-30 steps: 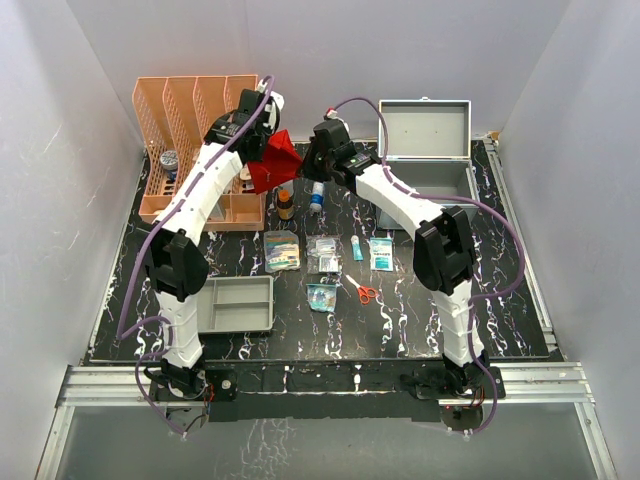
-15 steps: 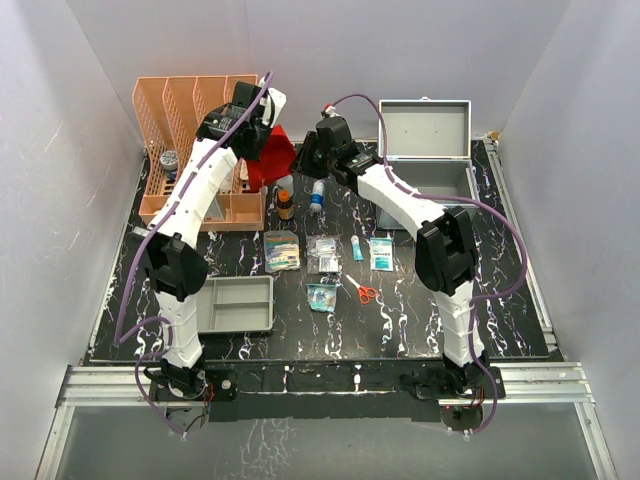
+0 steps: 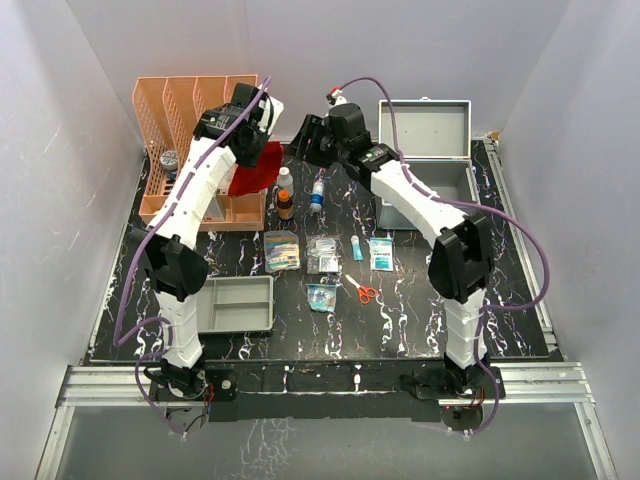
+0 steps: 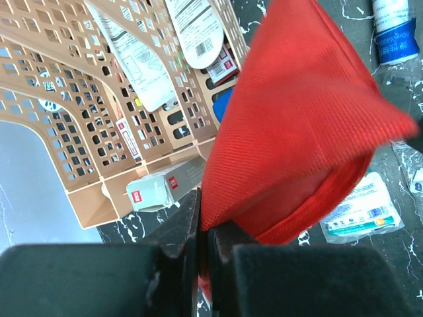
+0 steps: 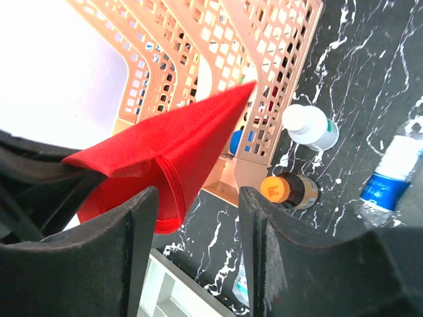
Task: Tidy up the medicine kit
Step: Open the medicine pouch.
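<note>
Shows medicine kit open at 1 o'clock on worktop. Pinches red pouch by a thin edge in left pincer; has right pincer spread beside it. Risks pouch slipping onto bottles nearby.

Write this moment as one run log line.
left tool: shut on red fabric pouch | right tool: open, gripping nothing | silver-grey rectangular metal case: lid open

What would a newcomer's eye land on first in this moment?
The bright red pouch, pinched at one edge by the left gripper and held up in front of the peach mesh organizer at the back left. Next, the right gripper, its fingers apart beside the pouch, and the silver medicine kit standing open at the back right.
</note>
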